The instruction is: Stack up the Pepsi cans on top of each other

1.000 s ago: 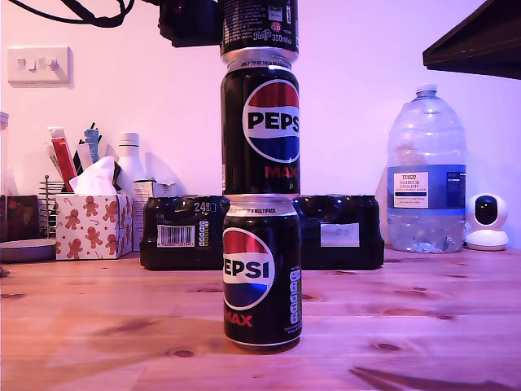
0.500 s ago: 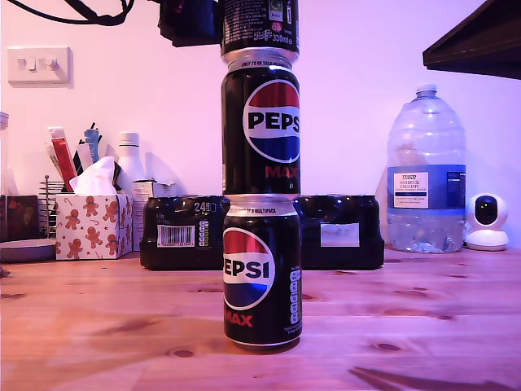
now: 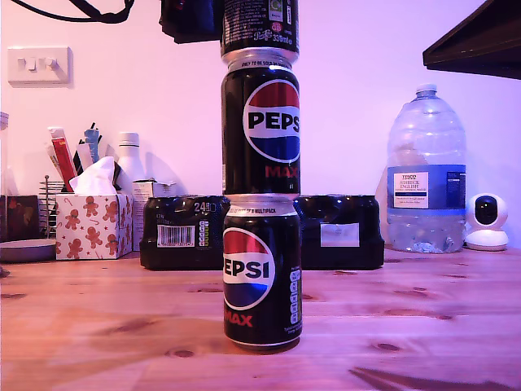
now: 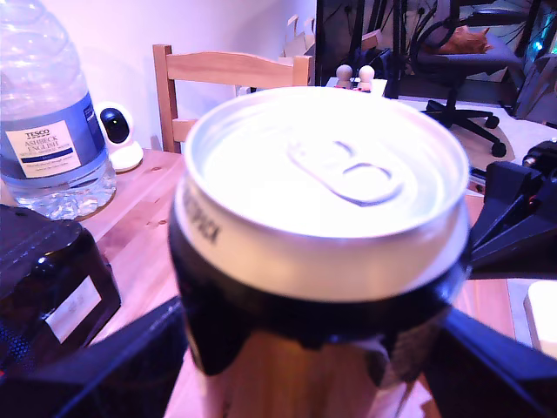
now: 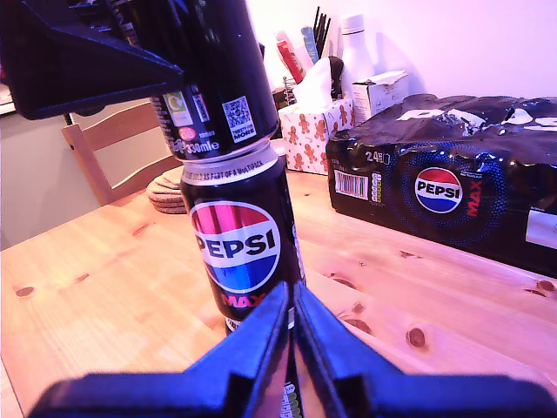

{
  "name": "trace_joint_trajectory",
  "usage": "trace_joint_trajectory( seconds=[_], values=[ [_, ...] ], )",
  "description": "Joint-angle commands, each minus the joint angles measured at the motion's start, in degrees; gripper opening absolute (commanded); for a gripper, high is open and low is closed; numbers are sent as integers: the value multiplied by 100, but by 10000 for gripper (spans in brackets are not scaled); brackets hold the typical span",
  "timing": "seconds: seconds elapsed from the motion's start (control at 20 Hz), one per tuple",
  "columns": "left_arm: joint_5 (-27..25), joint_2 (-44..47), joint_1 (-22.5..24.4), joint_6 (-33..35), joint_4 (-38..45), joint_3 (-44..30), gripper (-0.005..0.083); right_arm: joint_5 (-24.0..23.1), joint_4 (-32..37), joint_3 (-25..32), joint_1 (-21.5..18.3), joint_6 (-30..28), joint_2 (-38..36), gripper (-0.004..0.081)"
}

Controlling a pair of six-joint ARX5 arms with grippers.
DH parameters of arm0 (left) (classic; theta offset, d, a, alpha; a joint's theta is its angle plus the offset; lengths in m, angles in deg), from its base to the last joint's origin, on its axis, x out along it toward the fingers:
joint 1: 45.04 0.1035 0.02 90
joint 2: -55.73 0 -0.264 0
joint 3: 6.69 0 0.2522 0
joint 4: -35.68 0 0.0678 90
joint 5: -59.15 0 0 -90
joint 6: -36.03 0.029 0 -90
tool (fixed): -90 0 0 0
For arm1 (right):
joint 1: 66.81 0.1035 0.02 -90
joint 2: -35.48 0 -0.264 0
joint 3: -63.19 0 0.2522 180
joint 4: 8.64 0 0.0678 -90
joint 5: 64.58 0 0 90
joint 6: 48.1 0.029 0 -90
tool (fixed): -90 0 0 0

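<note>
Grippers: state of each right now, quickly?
My first gripper: shut on the top Pepsi can, which sits on the middle can.
My second gripper: shut, holding nothing.

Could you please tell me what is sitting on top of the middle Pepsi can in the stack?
A third Pepsi can stands on the middle can, held in my first gripper. The exterior view cuts off its upper part; the first wrist view shows its silver lid with nothing on it.
</note>
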Motion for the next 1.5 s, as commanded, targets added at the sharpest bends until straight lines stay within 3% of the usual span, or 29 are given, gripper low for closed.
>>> trace_joint_trajectory(
  seconds=[0.0,0.75,1.45],
  values=[
    [22,55,-20,-37,61,-4,709,20,42,-33,17,-28,-2,-13],
    [24,479,-20,-136,122,4,718,20,44,-33,17,-28,-2,-13],
    [22,621,-20,-175,686,234,718,17,48,-33,17,7,-2,-13]
  ],
)
